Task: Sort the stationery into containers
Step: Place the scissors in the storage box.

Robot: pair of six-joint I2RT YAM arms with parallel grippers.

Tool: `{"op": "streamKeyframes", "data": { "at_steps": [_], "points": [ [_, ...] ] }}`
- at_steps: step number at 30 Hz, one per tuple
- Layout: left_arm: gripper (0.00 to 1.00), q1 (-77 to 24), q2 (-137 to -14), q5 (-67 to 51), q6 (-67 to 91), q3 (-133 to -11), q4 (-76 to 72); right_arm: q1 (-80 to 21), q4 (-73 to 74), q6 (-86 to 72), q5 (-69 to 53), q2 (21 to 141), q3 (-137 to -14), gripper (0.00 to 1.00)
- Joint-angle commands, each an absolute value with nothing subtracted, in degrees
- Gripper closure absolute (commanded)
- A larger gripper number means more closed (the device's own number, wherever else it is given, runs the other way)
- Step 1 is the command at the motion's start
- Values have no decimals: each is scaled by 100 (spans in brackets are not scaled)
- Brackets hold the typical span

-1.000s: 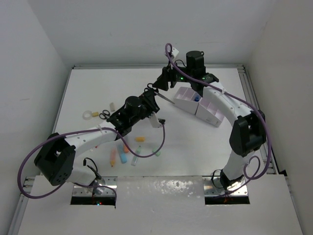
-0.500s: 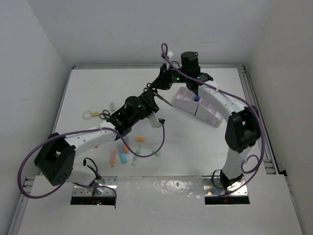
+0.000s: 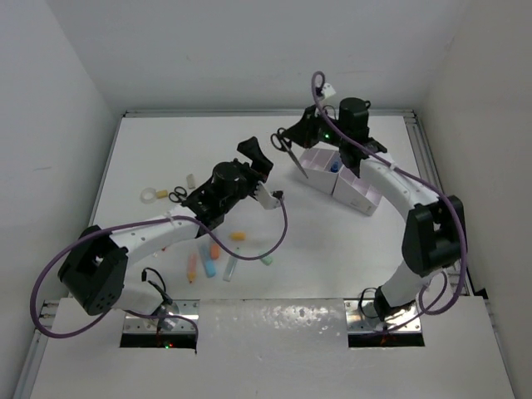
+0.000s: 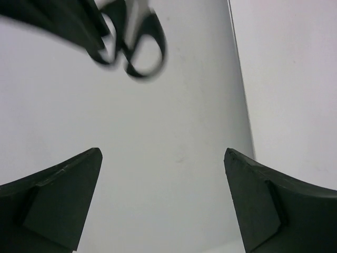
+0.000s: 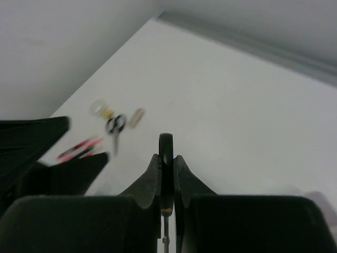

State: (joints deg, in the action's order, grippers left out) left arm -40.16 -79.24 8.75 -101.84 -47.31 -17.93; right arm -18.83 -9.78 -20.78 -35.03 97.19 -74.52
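At the near edge, the scattered short orange, blue and green markers (image 3: 211, 259) lie in a loose cluster just to the right of the left arm's forearm, with a small orange eraser (image 3: 238, 235) a little beyond them. To their right the white tabletop (image 3: 332, 249) runs bare across to the right arm's base.

Farther in, near the table's left side, a second pair of black-handled scissors (image 3: 177, 196) lies flat beside a pale ring (image 3: 150, 196) and a small pale piece (image 3: 190, 179). Thin pink pens (image 5: 81, 148) lie near them.

The left gripper (image 3: 259, 156) hangs over the middle of the table with its jaws spread wide and nothing between them. Just beyond it, the right gripper (image 3: 295, 137) is clamped tight on the black-handled steel scissors (image 3: 287, 148), which are lifted off the table with the blades pointing down towards the left end of the containers.

The white desk organiser with slanted lilac compartments (image 3: 359, 189) runs diagonally under the right arm, well apart from the markers. A small blue-capped item (image 3: 334, 167) stands in a compartment near its middle. The arm hides part of the other compartments.

Beyond it, the table's raised far rim (image 3: 208, 114) meets the back wall.
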Motion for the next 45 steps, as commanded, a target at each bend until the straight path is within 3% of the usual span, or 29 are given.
{"op": "streamKeyframes", "data": {
  "at_steps": [1, 4, 7, 10, 15, 25, 43, 45],
  "points": [
    [0, -3982, -7805, 1641, -8774, -5193, -1795, -1653, -2380, -2514, -1949, 8705, -7025, 100],
    [0, -3920, -7787, 2143, -7475, -5404, -1443, -1547, -2820, -2505, -821, 8158, -6323, 100],
    [0, -3571, -8014, 2636, -5490, -6132, 274, -1407, -3260, -2453, 866, 7507, -5583, 100],
    [0, -2921, -8645, 2349, -2944, -7501, 2716, -1310, -4100, -2391, 2754, 7146, -4783, 100],
    [0, -2128, -9026, 1767, -1732, -7805, 3656, -1283, -5263, -2057, 4033, 7285, -3948, 100],
    [0, -1521, -8745, 1758, -1336, -7330, 3507, -1318, -7373, -1292, 4500, 8270, -3542, 100],
    [0, -1011, -8763, 1995, -1494, -7418, 3155, -1362, -7453, -2118, 3560, 9263, -3191, 100],
    [0, -967, -8815, 1995, -1503, -7462, 3129, -1354, -7383, -2215, 3507, 9246, -3164, 95]
  ]
}}
